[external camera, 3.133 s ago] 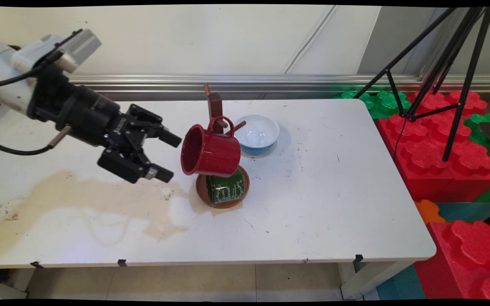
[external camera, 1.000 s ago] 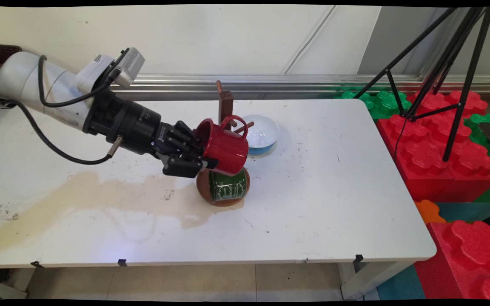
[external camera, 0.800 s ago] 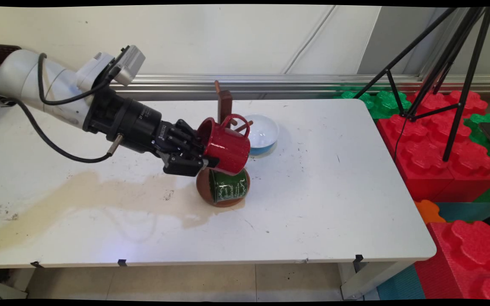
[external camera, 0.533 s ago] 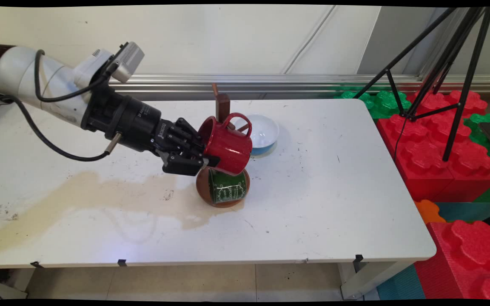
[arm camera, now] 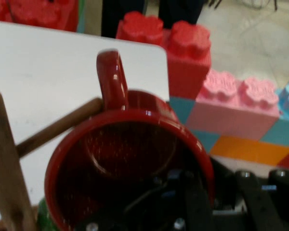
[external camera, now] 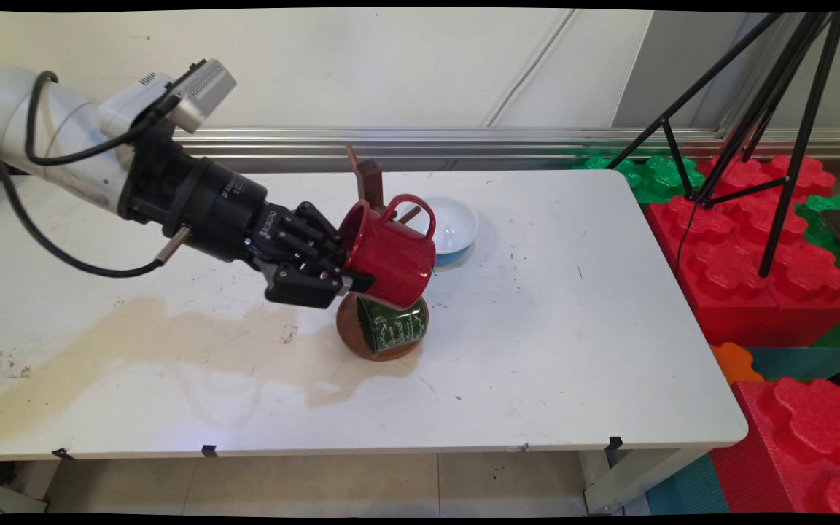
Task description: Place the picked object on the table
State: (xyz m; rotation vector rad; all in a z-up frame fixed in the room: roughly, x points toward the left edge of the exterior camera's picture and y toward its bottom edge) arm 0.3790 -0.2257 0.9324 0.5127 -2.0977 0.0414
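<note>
Brightly and evenly lit in the main view, softly, as from above. Only weak, blurred-edged shadows around the red mug [external camera: 391, 251]: a pale grey one on the table [external camera: 573, 328] just right of the mug, beside the bowl [external camera: 449, 227], and a broad tan one to the left and in front of the mug. Small white glints along the mug's upper side and handle; a milky sheen inside the bowl behind it. No harsh glare on the wall [external camera: 362, 65] beyond the mug. Dimmer below the table edge, well in front of the mug. In the hand view, bright streaks down the mug's handle and rim, deep shade inside its mouth, daylight-pale table behind.
</note>
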